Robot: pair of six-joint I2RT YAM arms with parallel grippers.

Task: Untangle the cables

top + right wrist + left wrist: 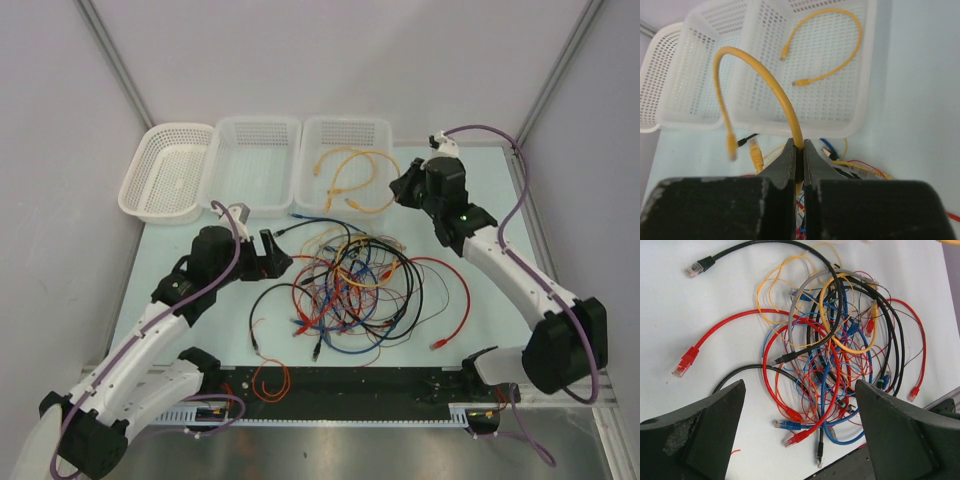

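Two grippers faced very different jobs. We saw the right gripper (pixel 799 146) pinched fully closed on a yellow cable (pixel 767 75). The cable rose from between the jaws, arched over toward eleven o'clock in the wrist view and hung down to a plug end (pixel 731 148) at about eight o'clock.

Its long axis ran from the jaws toward the rightmost basket (pixel 805 125), whose near wall stood just beyond the fingertips at twelve o'clock. Another yellow cable (pixel 840 65) already lay inside. From above, that basket sat at roughly nine to ten o'clock of this gripper and very near it. We therefore judged the right arm the one placed for the drop, needing only a short reach over the rim before letting go.

The held cable's lower tail ran behind the fingers, and we could not tell whether it was free of the tangle (pixel 350 285).

The left gripper (pixel 275 255) stood wide open, holding nothing, and hovered at the pile's nine o'clock edge. The heap of red, blue, black and yellow cables lay on the table (pixel 490 300) just beyond its fingers.
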